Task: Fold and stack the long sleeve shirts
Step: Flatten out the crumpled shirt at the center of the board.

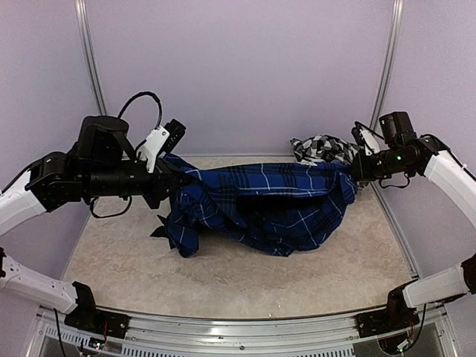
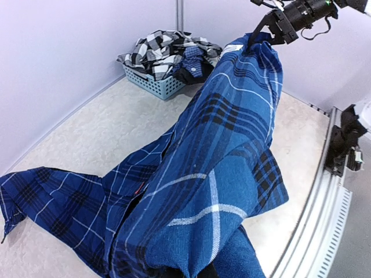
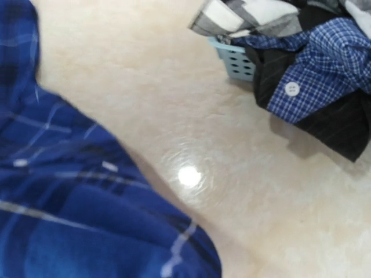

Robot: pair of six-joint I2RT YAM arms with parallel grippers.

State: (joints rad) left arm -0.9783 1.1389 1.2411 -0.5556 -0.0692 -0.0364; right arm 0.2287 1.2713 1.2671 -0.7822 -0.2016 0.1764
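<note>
Counting from the top view, we find two arms and two shirts in sight: one navy shirt [image 1: 260, 204] with thin white grid lines, and one black-and-white checked shirt [image 1: 320, 147] heaped at the far right corner. The navy shirt hangs stretched between the grippers, its long axis running left to right across the table [image 1: 245, 286], sagging in the middle with its lower folds down at the tabletop. The left gripper [image 1: 171, 175] is clamped on the shirt's left end, though cloth covers the fingertips, so we judge this from the way the fabric hangs. The right gripper [image 1: 355, 172] is pinched on the right end. From the left wrist, the navy cloth rises from the bottom of the frame as one long band up to the right gripper, which nips its far edge; one sleeve trails to the left on the table, and one grey-blue basket [image 2: 152, 81] holds the checked shirt. From the right wrist, blurred navy folds fill the lower left and our own fingers are out of frame; spilling from the basket are a fine blue-checked cloth [image 3: 324, 63] bearing one white button [image 3: 292, 88] and a black pinstriped cloth [image 3: 324, 121].
</note>
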